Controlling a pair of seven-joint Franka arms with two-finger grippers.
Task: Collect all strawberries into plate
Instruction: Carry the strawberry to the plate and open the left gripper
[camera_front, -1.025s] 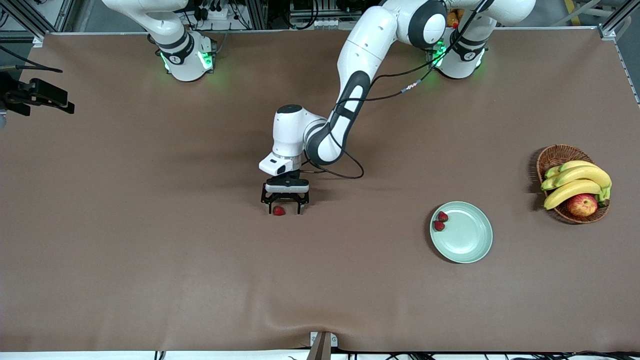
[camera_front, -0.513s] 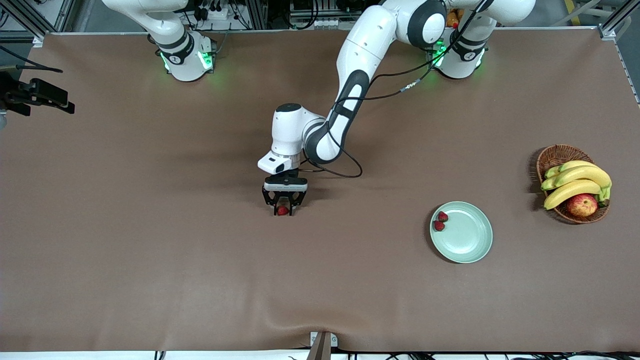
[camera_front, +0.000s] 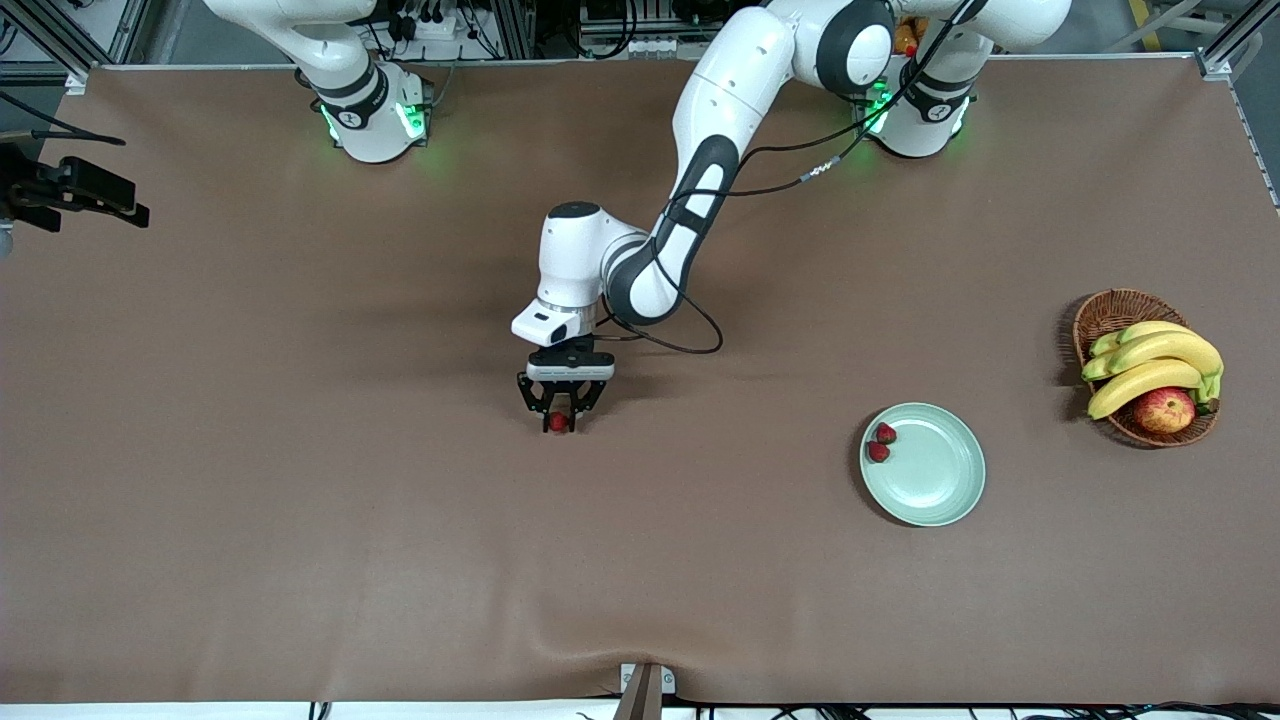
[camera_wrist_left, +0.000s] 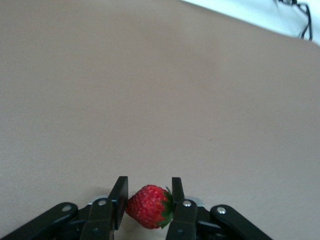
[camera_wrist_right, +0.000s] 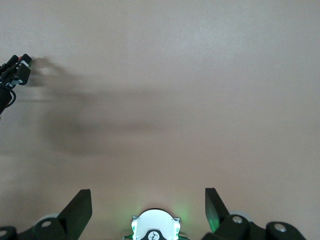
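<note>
My left gripper (camera_front: 559, 420) is low at the middle of the table, shut on a strawberry (camera_front: 559, 422). In the left wrist view the red berry (camera_wrist_left: 149, 206) with its green top sits pinched between the two black fingers (camera_wrist_left: 119, 196). The pale green plate (camera_front: 940, 475) lies toward the left arm's end of the table. Two more strawberries (camera_front: 886, 433) (camera_front: 878, 452) rest on it, close to its rim. My right gripper (camera_wrist_right: 147, 197) is open and holds nothing, hanging above its own arm's base; the front view shows it.
A wicker basket (camera_front: 1115, 310) with bananas (camera_front: 1150, 365) and an apple (camera_front: 1165, 410) stands past the plate, at the left arm's end. My right gripper juts in at the right arm's end of the table.
The left gripper's fingers stood wide around the strawberry and have closed on it. The hand has shifted slightly toward the right arm's end. The right arm has not moved.
</note>
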